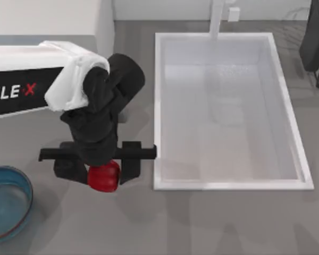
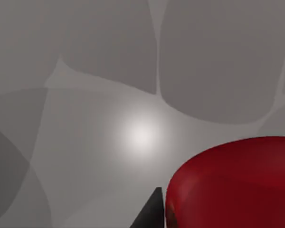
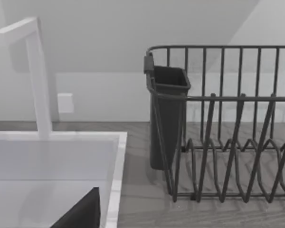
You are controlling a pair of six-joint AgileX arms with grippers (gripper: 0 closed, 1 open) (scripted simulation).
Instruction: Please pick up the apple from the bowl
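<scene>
The red apple [image 1: 104, 177] hangs over the grey counter, a little right of the bowl and just left of the sink's near corner. My left gripper [image 1: 102, 176] points down from above and is shut on it, with a dark finger on each side. In the left wrist view the apple [image 2: 232, 185] sits close up beside one dark fingertip [image 2: 149, 214], with bare counter beneath. The translucent blue bowl [image 1: 30, 192] with its reddish rim stands at the table's front left, with nothing in the part that shows. A dark part of my right gripper [image 3: 80, 214] appears over the sink's edge.
A large white sink [image 1: 159, 106] with a faucet [image 1: 218, 18] takes up the middle and right of the table. A dark wire dish rack [image 3: 218, 142] with a cutlery cup [image 3: 167, 118] stands at the far right. Open counter lies along the front edge.
</scene>
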